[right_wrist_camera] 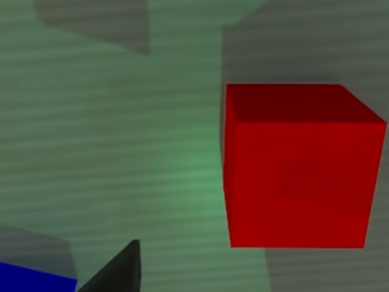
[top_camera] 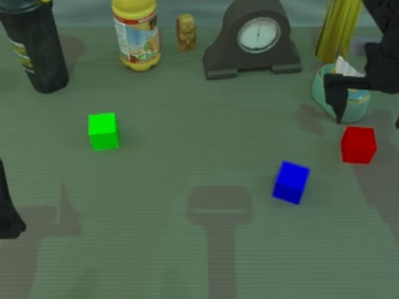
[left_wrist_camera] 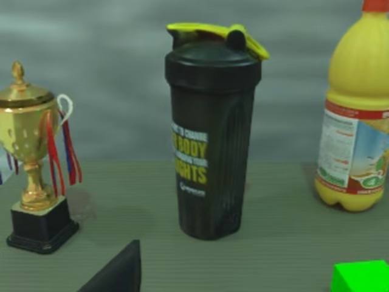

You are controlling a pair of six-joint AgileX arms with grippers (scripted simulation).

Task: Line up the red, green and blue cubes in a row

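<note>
Open table (top_camera: 187,156) around cubes — clock (top_camera: 252,40), bottles behind.

Top view: black shaker (top_camera: 31,47) cut by upper-left edge; right gripper (top_camera: 368,93) partly off right edge, hiding part of the teal bowl (top_camera: 321,93).

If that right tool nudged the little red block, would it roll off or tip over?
Probably neither. The red cube sits flat on the table with square faces, so it should slide, not roll. It looks rigid and matte, likely easy to grip. The right tool hangs just beyond it.
</note>
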